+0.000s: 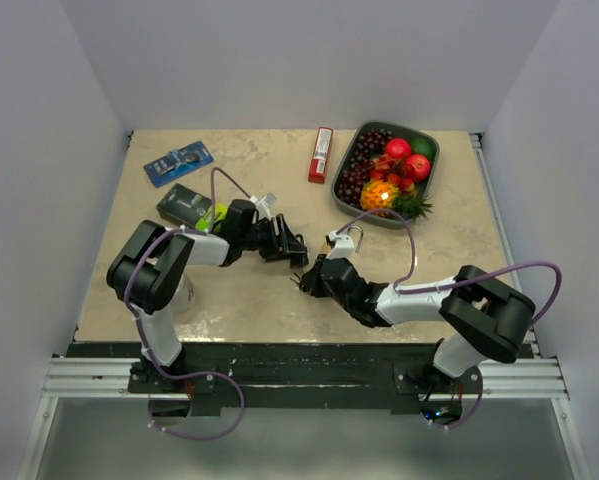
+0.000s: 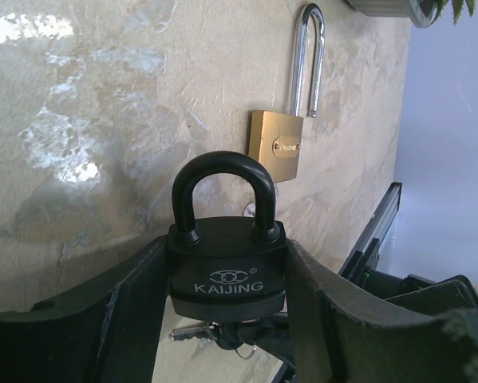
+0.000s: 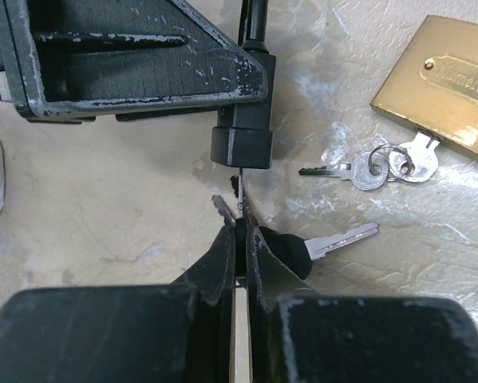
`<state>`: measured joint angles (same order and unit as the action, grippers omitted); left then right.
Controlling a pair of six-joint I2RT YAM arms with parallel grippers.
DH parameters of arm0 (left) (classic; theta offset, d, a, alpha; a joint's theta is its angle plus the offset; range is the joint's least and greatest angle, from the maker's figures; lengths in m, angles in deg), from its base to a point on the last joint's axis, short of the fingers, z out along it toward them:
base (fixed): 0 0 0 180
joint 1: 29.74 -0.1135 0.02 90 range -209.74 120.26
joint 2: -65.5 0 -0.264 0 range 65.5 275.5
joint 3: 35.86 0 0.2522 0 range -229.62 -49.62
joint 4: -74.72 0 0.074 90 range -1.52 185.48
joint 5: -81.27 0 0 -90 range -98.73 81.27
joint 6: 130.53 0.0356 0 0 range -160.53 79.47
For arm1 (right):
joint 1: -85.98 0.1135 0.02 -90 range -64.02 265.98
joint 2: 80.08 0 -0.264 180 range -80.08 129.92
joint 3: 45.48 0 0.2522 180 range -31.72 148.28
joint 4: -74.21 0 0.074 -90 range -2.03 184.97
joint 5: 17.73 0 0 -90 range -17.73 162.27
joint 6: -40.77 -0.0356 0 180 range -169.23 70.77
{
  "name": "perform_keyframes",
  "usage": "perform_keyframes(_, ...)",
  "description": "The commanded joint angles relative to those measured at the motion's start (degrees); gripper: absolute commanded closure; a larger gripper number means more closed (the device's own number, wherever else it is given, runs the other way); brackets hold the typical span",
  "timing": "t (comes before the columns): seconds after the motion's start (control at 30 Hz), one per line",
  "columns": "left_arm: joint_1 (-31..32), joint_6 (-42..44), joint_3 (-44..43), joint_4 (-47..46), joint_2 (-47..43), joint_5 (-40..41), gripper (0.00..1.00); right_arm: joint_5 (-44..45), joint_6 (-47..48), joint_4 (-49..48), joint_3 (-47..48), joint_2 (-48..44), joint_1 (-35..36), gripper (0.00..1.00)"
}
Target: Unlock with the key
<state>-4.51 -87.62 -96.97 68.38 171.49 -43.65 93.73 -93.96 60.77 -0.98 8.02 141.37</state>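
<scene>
Two-handed: clamps black padlock [image 2: 227,249] in left gripper [image 2: 227,283], pinches key [image 3: 239,195] in right gripper [image 3: 240,239]; aims blade straight at padlock's underside, tip meeting it.

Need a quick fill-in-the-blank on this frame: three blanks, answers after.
The left hand grips a ___ padlock marked KAIJING.
The right hand pinches a ___ pointed at that padlock's base.
The brass padlock lies on the ___.
Missing: black; key; table.
</scene>
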Motion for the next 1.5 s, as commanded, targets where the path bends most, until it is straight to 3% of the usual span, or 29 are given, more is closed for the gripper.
perform_keyframes(0.0, 0.8, -1.6, 4.4, 0.5, -1.3, 2.0, 1.00, 8.2, -4.3, -4.9, 2.1, 0.3, -0.8, 1.00)
perform_keyframes(0.3, 1.2, -3.6, 5.7, -2.1, -0.1, 1.1, 1.00, 9.0, -7.2, -16.5, -1.8, 2.3, -0.9, 1.00)
perform_keyframes(0.67, 1.7, -3.4, 6.3, -1.4, -0.4, 1.3, 1.00, 7.0, -9.1, -23.1, -3.0, 5.1, -2.0, 1.00)
perform_keyframes(1.47, 3.8, -5.0, 7.9, -2.5, -1.9, 2.0, 1.00, 7.6, -8.0, -26.4, 1.2, 8.8, -5.0, 1.00)
